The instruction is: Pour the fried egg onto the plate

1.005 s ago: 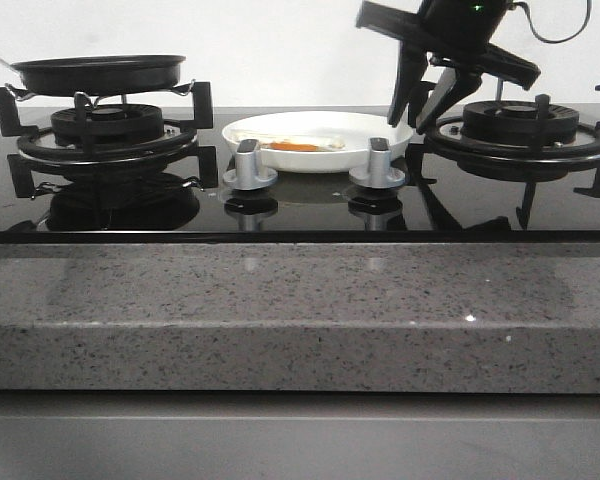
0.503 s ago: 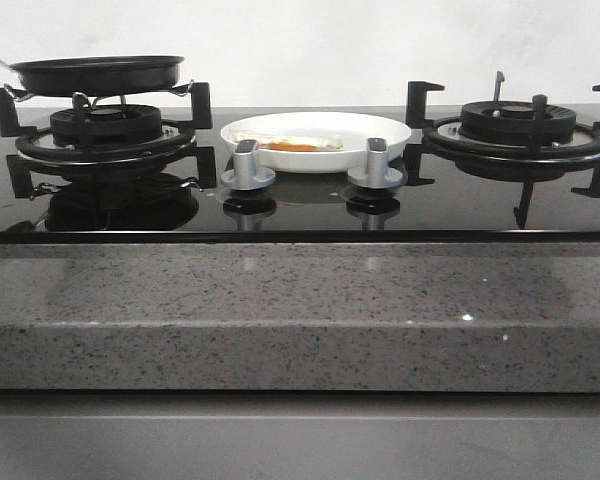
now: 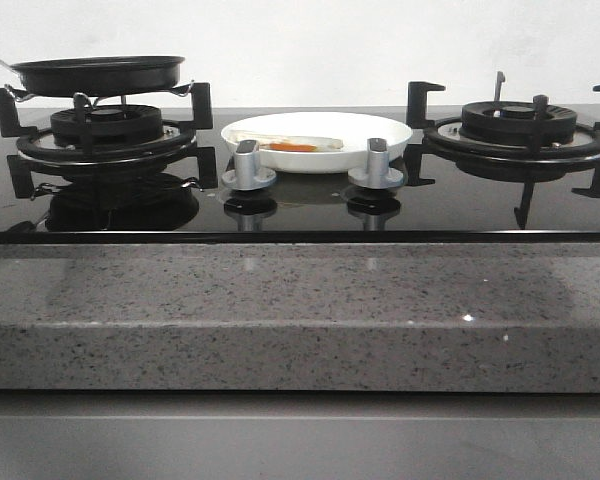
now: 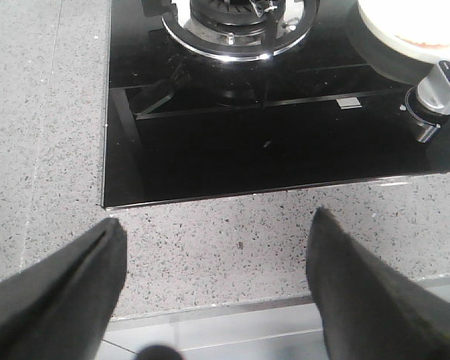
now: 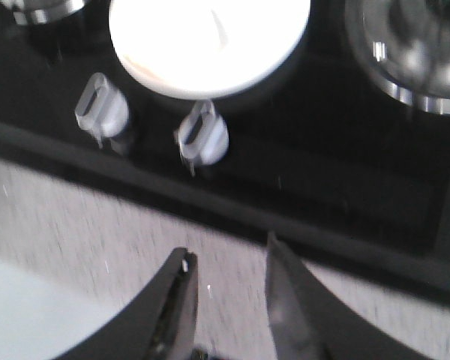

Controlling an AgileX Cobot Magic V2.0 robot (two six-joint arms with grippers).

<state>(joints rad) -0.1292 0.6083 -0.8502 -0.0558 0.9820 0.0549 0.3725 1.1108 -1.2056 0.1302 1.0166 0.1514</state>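
Resting on the plate [image 3: 380,132], fried egg [image 3: 292,146]; frying pan [image 3: 98,72] beside plate; left hand [image 4: 214,281] open, right hand [image 5: 226,289] slightly open, both empty

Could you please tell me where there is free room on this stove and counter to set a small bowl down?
The grey stone counter in front of the glass hob is bare. The right burner carries nothing. Crowded: the plate with the fried egg behind the two knobs, and the frying pan on the left burner.
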